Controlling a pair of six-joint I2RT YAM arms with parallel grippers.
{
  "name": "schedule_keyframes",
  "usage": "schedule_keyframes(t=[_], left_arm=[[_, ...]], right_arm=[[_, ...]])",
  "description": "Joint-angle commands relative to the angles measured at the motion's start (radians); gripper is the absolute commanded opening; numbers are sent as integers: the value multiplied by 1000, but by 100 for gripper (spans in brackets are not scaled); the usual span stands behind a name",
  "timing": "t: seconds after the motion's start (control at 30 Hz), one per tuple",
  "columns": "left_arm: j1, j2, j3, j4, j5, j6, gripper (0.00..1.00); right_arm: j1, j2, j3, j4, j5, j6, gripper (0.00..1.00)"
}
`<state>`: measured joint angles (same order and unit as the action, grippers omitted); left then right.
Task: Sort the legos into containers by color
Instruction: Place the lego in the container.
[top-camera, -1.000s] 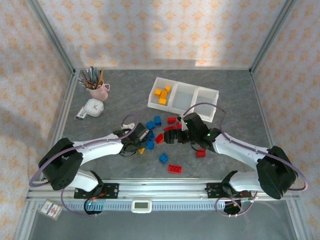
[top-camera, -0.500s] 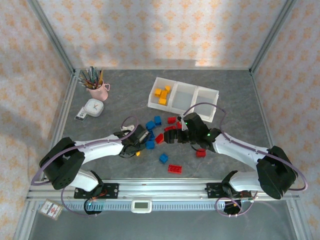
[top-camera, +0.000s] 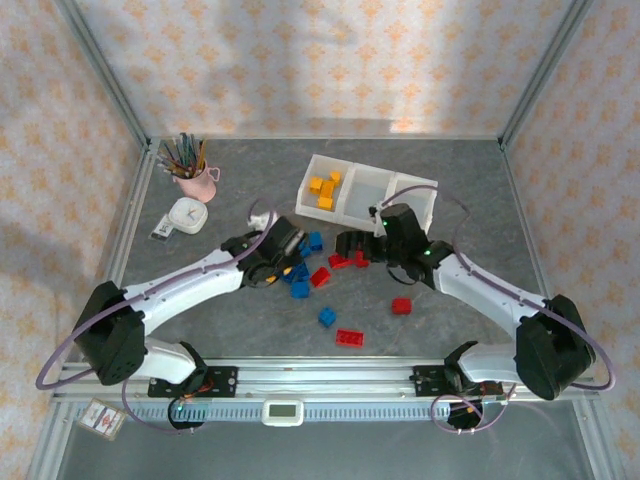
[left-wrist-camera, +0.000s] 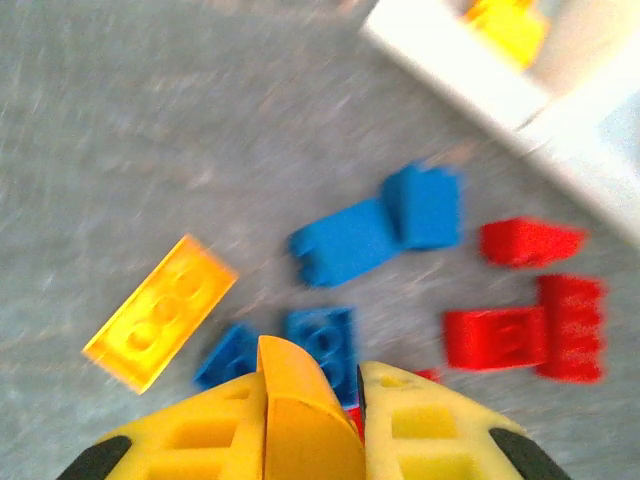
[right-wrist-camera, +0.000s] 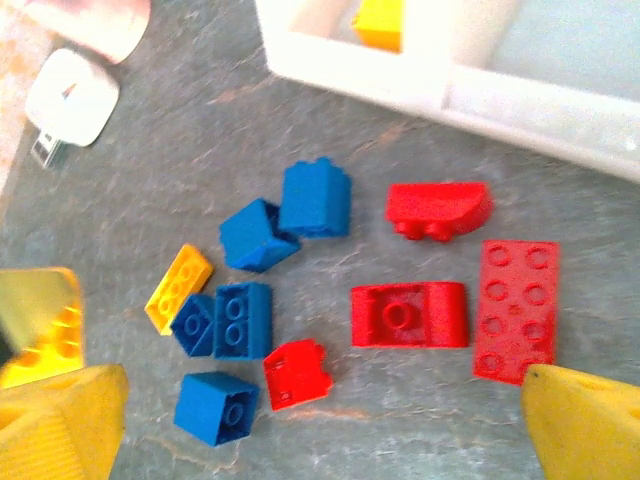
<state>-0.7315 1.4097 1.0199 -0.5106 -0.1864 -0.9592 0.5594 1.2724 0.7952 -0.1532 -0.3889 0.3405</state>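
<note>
Yellow first: grips one yellow brick (left-wrist-camera: 300, 405) in the left pincer (top-camera: 283, 263), jaws closed tight on it, above the loose blue bricks (left-wrist-camera: 345, 240) and red bricks (left-wrist-camera: 495, 335) strewn on the grey surface (top-camera: 250, 190). Holds the right pincer (right-wrist-camera: 320, 425) spread wide and empty over the red plate (right-wrist-camera: 515, 310). Shows more yellow bricks (top-camera: 324, 190) lying in the left compartment of the tray (top-camera: 372, 170). Should handle light, rigid and slick; best pinched across flat opposite sides, never over studs or slopes.

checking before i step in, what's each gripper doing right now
left gripper: shut on a small yellow-orange plastic brick
right gripper: open, holding nothing
</note>
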Motion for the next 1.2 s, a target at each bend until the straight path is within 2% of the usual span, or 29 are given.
schedule_keyframes(t=[0.0,0.17,0.33,0.57,0.6,0.77,0.97,1.17], left_arm=[[1,103,157,2,-98,117,19],[30,317,428,32,-104,239,19],[93,552,678,26,-81,300,19],[161,816,975,31,-75,356,20],[168,845,1010,27,-73,359,21],[185,953,1169,-35,-53,367,44],[190,874,1133,-62,-28,367,49],[190,635,835,28,52,379,49]], right_arm=[[-58,3,43,-26,13,12,100],[-150,3,60,-22,21,11,100],[-204,11,83,-3,49,13,100],[-222,18,113,24,39,-14,100],[-222,22,118,18,43,-20,100],[-222,25,136,-1,40,-51,100],[-220,18,124,3,-14,-61,100],[-179,16,116,-18,-40,-67,100]])
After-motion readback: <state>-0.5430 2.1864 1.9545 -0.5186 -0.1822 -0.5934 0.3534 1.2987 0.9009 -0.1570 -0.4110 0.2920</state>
